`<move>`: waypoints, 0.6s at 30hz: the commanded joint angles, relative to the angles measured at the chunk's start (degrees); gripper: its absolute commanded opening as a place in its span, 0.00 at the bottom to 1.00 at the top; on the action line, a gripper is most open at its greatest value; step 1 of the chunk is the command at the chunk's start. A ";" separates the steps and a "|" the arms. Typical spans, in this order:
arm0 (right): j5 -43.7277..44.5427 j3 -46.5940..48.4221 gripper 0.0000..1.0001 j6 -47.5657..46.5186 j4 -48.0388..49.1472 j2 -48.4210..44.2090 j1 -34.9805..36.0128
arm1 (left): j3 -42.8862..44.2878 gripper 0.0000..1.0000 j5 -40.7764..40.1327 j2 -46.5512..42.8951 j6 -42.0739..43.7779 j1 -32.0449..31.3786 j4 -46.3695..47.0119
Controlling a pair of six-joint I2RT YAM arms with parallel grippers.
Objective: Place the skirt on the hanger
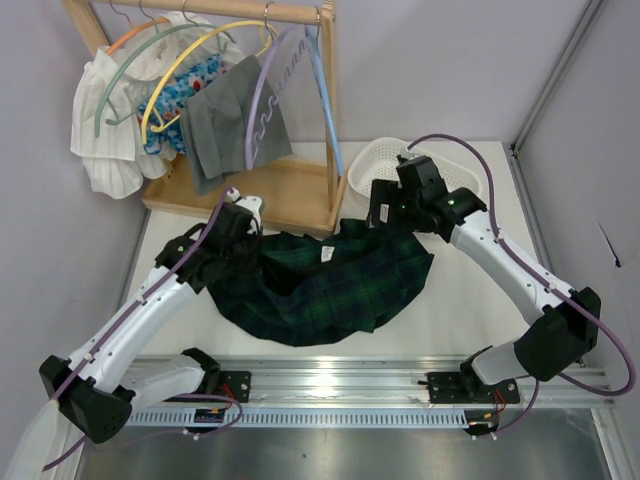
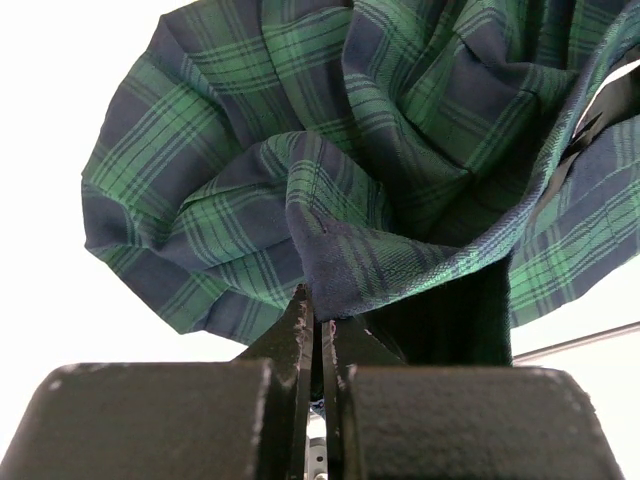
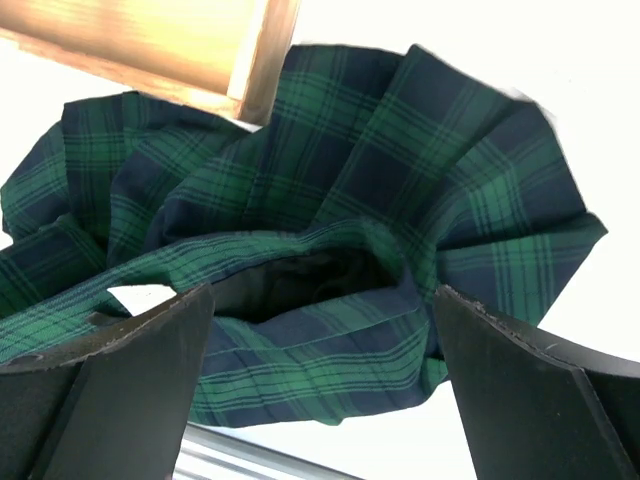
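The green and navy plaid skirt (image 1: pixel 320 285) lies bunched on the white table in front of the rack. My left gripper (image 1: pixel 228 240) is at its left end, shut on a fold of the waistband (image 2: pixel 350 270). My right gripper (image 1: pixel 385 213) hovers over the skirt's right end, open, with the waistband opening (image 3: pixel 310 285) between its fingers (image 3: pixel 110 380). The lavender hanger (image 1: pixel 262 95) with its wavy lower bar hangs on the wooden rack, behind the skirt.
The wooden rack (image 1: pixel 290 190) stands at the back with a grey garment (image 1: pixel 225 125), a white ruffled garment (image 1: pixel 105 120), and yellow (image 1: pixel 190 62) and light blue (image 1: pixel 322 85) hangers. A white basket (image 1: pixel 375 165) sits behind the right arm. The rack base corner shows in the right wrist view (image 3: pixel 200 50).
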 commanded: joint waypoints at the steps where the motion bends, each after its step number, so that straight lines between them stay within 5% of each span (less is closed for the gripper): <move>1: 3.26 -1.69 0.98 2.47 2.37 -0.98 2.43 | 0.88 0.00 1.99 -0.55 0.97 0.57 2.00; 18: 3.25 -8.20 0.82 2.30 4.22 4.11 0.94 | 1.59 0.00 1.64 -3.27 -0.70 0.57 1.30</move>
